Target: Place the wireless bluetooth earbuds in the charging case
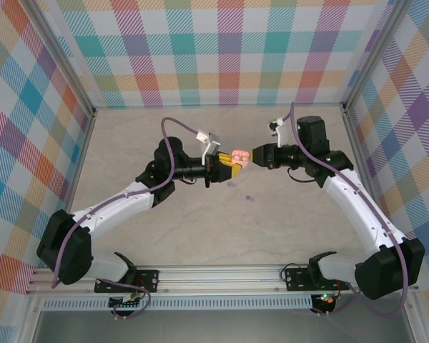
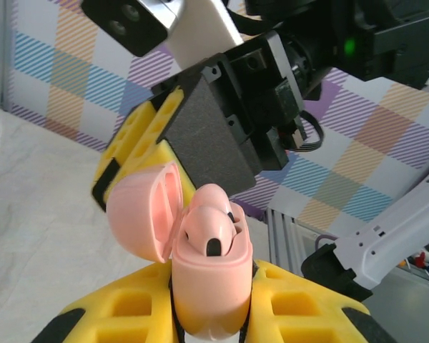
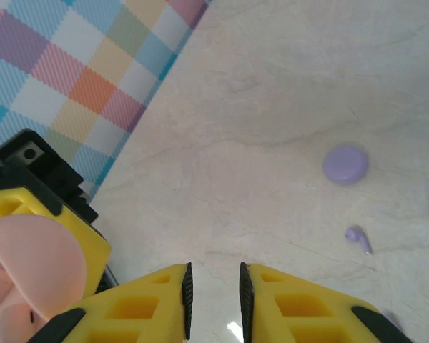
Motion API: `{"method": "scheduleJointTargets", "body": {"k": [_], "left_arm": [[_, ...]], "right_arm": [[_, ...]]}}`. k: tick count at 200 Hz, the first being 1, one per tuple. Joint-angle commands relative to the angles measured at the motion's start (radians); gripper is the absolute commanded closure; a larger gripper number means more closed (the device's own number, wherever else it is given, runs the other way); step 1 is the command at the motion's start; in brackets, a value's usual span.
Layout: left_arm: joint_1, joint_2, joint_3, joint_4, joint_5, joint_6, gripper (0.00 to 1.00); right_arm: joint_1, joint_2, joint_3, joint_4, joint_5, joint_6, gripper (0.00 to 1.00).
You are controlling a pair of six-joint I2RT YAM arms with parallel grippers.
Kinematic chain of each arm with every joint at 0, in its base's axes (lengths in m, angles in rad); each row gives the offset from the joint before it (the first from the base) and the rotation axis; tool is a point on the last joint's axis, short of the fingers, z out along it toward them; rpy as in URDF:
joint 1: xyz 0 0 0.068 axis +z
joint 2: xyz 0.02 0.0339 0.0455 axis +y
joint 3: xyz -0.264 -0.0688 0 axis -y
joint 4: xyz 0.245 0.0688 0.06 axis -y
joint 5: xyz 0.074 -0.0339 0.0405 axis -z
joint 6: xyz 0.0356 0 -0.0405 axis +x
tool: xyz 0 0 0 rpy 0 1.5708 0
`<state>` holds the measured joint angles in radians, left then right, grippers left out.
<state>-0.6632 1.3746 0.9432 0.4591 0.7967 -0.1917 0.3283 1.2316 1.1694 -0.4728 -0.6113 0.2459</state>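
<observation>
The pink charging case (image 1: 237, 155) is being gripped above the middle of the desk (image 1: 286, 214) by the left end effector (image 1: 231, 164), whose yellow fingers are being pressed against the case body from both sides. In the left wrist view, the case (image 2: 211, 282) is being held upright between those fingers (image 2: 307, 304). Its lid (image 2: 139, 214) is being swung open toward 9 o'clock, and two pale pink earbuds are being cradled in the case's mouth, not fully sunk in.

At the case's 3 o'clock in the top view, just beside it, the right end effector (image 1: 256, 153) is being pointed at it. In the right wrist view, its fingers (image 3: 214, 289) are being held only a narrow gap apart, and nothing is being carried between them.

On the desk, at 2 o'clock from those fingers, a lilac round case (image 3: 345, 164) is being left lying flat. A lilac earbud (image 3: 359, 239) is lying near it, at its 5 o'clock, apart from it.
</observation>
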Motion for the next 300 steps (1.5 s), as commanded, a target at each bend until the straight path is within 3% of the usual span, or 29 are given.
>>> {"method": "scheduleJointTargets", "body": {"k": [1, 81, 151, 175, 208, 241, 300], "left_arm": [[-0.025, -0.017, -0.012, 0.075, 0.053, -0.011, 0.79], [-0.027, 0.009, -0.016, 0.080, 0.039, -0.029, 0.79], [-0.027, 0.040, 0.004, 0.043, 0.004, -0.035, 0.79], [-0.027, 0.044, 0.010, 0.026, -0.040, -0.037, 0.79], [-0.006, 0.065, 0.046, -0.081, -0.156, -0.042, 0.79], [0.046, 0.109, 0.056, -0.099, -0.218, -0.137, 0.78], [0.170, 0.280, 0.211, -0.358, -0.287, -0.246, 0.79]], "right_arm": [[-0.004, 0.006, -0.017, 0.083, -0.108, -0.011, 0.72], [-0.003, -0.031, -0.032, 0.162, -0.208, 0.005, 0.73], [-0.003, -0.078, -0.059, 0.184, -0.191, -0.005, 0.72], [-0.003, -0.074, -0.044, 0.130, -0.135, -0.025, 0.72], [-0.003, -0.096, -0.028, 0.034, 0.098, -0.048, 0.71], [-0.004, -0.115, -0.022, -0.062, 0.256, -0.080, 0.71], [-0.003, -0.148, -0.065, -0.112, 0.272, -0.073, 0.70]]}}
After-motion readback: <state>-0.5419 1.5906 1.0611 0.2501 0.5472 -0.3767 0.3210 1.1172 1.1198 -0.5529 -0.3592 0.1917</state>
